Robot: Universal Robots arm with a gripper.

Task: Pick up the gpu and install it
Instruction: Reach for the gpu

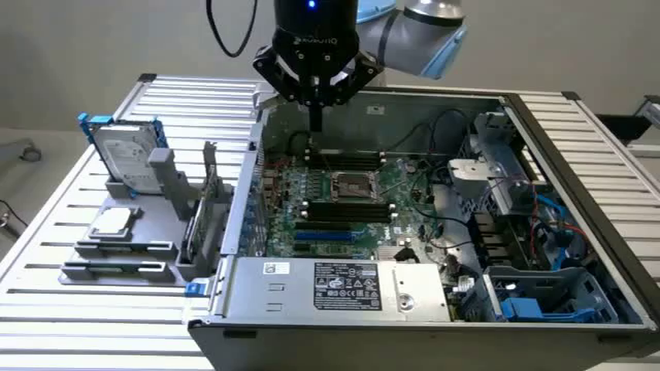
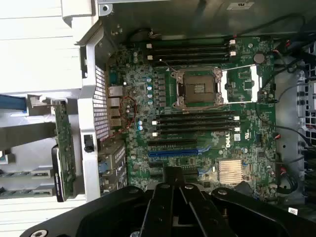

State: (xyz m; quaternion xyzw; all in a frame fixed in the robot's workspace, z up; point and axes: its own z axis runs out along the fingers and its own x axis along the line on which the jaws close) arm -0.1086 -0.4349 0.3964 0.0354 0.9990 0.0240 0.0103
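The gpu (image 1: 209, 202) stands on edge in a grey holder (image 1: 124, 259) outside the case, at the exterior view's left. In the wrist view the gpu (image 2: 64, 140) shows edge-on, a green board with a black cooler behind it. My black gripper (image 1: 314, 116) hangs above the far end of the open computer case (image 1: 309, 286), over the motherboard (image 1: 341, 209), well apart from the card. Its fingers are shut together with nothing between them. The gripper (image 2: 173, 174) points down over the motherboard (image 2: 197, 123), near the blue slot (image 2: 173, 152).
A silver hard drive (image 1: 129, 158) in a blue frame and a small square processor chip (image 1: 111, 222) sit in the same holder. The case stands on a slatted metal table (image 1: 83, 309). Cables and a drive cage (image 1: 515, 201) crowd the case at the exterior view's right.
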